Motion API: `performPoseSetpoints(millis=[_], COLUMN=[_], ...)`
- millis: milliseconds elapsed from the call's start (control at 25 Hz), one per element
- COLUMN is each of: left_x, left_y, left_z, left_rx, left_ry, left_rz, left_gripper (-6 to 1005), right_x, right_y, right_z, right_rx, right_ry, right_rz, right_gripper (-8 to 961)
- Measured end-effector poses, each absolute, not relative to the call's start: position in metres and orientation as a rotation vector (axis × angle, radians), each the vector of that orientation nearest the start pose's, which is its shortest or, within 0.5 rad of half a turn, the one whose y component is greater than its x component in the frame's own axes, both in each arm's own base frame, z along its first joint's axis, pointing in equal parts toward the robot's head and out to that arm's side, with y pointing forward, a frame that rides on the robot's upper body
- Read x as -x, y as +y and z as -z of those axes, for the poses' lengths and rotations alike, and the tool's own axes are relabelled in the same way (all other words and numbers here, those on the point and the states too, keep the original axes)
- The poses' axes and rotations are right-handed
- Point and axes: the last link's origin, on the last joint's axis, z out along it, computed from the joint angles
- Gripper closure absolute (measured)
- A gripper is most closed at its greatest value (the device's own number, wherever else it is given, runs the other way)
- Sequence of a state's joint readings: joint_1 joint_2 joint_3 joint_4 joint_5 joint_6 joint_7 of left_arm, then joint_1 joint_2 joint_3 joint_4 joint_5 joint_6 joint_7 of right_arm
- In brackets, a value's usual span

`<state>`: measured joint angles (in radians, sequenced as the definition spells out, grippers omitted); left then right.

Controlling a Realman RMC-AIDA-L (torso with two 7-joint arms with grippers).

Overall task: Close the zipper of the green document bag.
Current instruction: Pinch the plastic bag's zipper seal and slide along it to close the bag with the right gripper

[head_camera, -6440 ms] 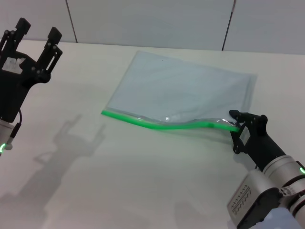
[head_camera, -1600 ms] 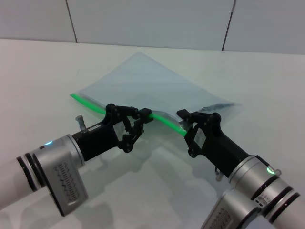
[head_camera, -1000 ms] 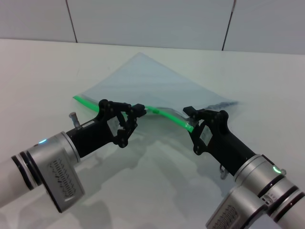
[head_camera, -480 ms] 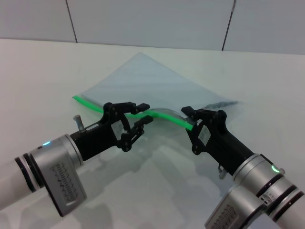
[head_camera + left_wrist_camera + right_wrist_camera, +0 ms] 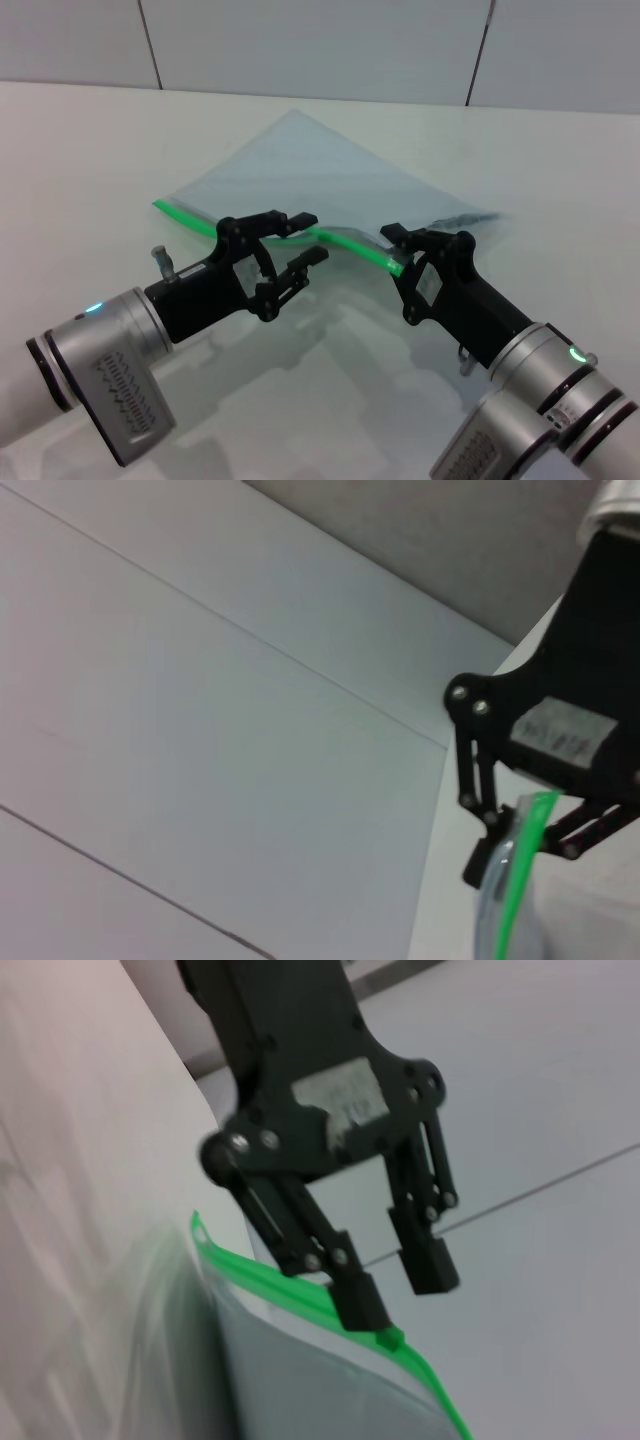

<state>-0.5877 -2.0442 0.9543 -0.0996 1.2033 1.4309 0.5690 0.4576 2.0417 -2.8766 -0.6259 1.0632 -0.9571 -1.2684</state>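
The bright green plastic zipper (image 5: pixel 345 243) of the translucent blue-grey document bag (image 5: pixel 310 175) is clamped by the right gripper (image 5: pixel 402 258); the left gripper (image 5: pixel 296 240), jaws parted astride it, must pinch the slider next.

A plain off-white table (image 5: pixel 90 150) carries everything, running back to a pale panelled wall (image 5: pixel 300 45). The green document bag (image 5: pixel 300 175) lies on it near the middle, turned cornerwise, its far part flat on the surface while the green-edged near side lifts off the tabletop.
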Motion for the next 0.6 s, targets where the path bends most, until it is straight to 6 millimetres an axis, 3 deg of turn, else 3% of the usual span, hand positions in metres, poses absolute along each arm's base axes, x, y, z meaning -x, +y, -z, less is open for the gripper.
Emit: performPoseSetpoints(millis=[120,600], left_x=[0.2719,0.2709], left_y=[0.3043,0.3062], left_z=[0.0631,0.064], left_rx=[2.054,2.061], left_ry=[0.79,0.799], left_rz=[0.383,0.378], left_gripper=[631,634], right_x=[-0.2221,-0.218], right_y=[0.2819,0.2793], right_z=[0.1335,0.1356], right_rx=[1.959,1.959], right_ry=[-0.794,-0.821], right_rz=[-0.1,-0.116], right_gripper=[908,908])
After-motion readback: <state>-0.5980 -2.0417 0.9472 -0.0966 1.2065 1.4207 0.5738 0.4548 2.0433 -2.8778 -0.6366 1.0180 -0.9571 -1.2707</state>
